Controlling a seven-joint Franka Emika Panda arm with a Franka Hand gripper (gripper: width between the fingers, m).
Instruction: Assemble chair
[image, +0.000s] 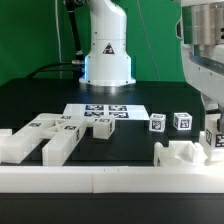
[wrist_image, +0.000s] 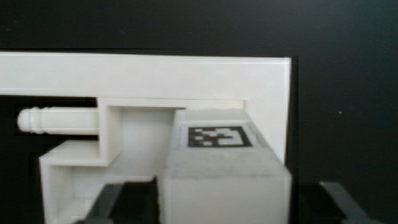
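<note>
Fingers (wrist_image: 125, 205) are closed. In the wrist view they stand apart on either side of a tagged block (wrist_image: 217, 170), which is clamped between them. The tagged block sits right between the two fingers, with its black-and-white tag facing the camera. It touches a white peg piece (wrist_image: 80, 150) that has a short round peg sticking out sideways. Cannot tell whether the two are slotted together or just pressed side by side. Both lie just next to the long white rail (wrist_image: 143, 75).

In the exterior view the fingers (image: 213, 138) hang low at the exterior view's right, near the front of the black worktop (image: 40, 100). They are over the right end of the peg piece (image: 183, 155), which rests against the rail (image: 100, 180).

Two small tagged cubes (image: 157, 122) stand a little farther back, just left of the fingers and apart from them. More loose chair pieces (image: 58, 138) lie at the exterior view's left, well apart from the fingers. The marker board (image: 100, 110) lies flat mid-worktop, in front of the robot base (image: 107, 55).
</note>
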